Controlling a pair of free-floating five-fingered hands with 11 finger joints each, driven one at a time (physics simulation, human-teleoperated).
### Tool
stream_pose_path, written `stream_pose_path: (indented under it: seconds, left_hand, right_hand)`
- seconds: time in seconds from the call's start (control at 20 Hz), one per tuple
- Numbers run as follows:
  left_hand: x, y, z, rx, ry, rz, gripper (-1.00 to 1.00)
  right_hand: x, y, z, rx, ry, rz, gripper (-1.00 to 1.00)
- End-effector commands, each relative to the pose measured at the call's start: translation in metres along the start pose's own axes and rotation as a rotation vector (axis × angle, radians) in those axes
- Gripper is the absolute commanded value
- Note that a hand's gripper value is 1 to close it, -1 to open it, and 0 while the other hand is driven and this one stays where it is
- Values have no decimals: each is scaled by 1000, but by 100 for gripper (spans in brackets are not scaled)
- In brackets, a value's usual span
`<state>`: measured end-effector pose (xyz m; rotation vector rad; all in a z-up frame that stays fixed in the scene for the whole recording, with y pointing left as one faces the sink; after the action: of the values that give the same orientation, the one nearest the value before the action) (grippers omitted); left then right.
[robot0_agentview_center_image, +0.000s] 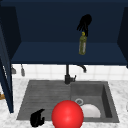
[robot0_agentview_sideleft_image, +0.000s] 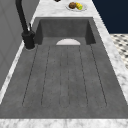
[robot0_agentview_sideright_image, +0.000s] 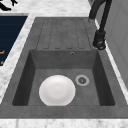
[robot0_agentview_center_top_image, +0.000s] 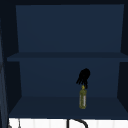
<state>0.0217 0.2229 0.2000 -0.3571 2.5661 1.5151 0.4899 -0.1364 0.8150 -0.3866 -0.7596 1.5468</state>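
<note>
- Up in the open cabinet (robot0_agentview_center_top_image: 67, 56) above the sink, the right hand (robot0_agentview_center_image: 84, 22) hangs fingers-down over a bottle (robot0_agentview_center_image: 82, 45).
- Its fingers droop together onto the bottle's cap; they seem to pinch the top, though the dark hand against the dark cabinet back makes the grip hard to read.
- Upright, the bottle stands with its base at or just above the lower shelf (robot0_agentview_center_top_image: 45, 107), right of middle; the upper view shows the same pairing of hand (robot0_agentview_center_top_image: 84, 77) and bottle (robot0_agentview_center_top_image: 82, 98).
- Judging by that, the bottle is at the shelf and looks all but placed; what is left is for the fingers to come off it.
- Down at the front edge of the sink (robot0_agentview_center_image: 37, 92), the left hand (robot0_agentview_center_image: 37, 118) hovers with curled fingers, holding nothing.
- Just beside it a red ball (robot0_agentview_center_image: 67, 115) covers part of the basin's front.
- Inside the basin lies a white plate (robot0_agentview_sideright_image: 57, 90), next to the drain (robot0_agentview_sideright_image: 82, 80).
- Behind the sink stands the black tap (robot0_agentview_sideright_image: 100, 37); a dish of fruit (robot0_agentview_sideleft_image: 76, 6) sits on the worktop (robot0_agentview_sideleft_image: 110, 52) beyond.
</note>
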Motion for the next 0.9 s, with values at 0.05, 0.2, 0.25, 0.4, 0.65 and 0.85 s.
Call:
stream_pose_path:
  seconds: [0.05,0.2,0.25,0.4,0.65,0.85]
  left_hand:
    - [0,0,0,0,0,0,0]
    - [0,0,0,0,0,0,0]
    - [0,0,0,0,0,0,0]
    - [0,0,0,0,0,0,0]
    - [0,0,0,0,0,0,0]
    - [0,0,0,0,0,0,0]
  right_hand:
    - [3,-10,11,-23,31,42,-100]
    - [1,-15,17,0,25,50,-100]
    - [-1,-16,13,11,16,45,-100]
    - [-5,-18,2,42,-13,49,-100]
    - [-8,-12,-4,67,35,78,-100]
    - [-11,-11,-4,55,67,104,-100]
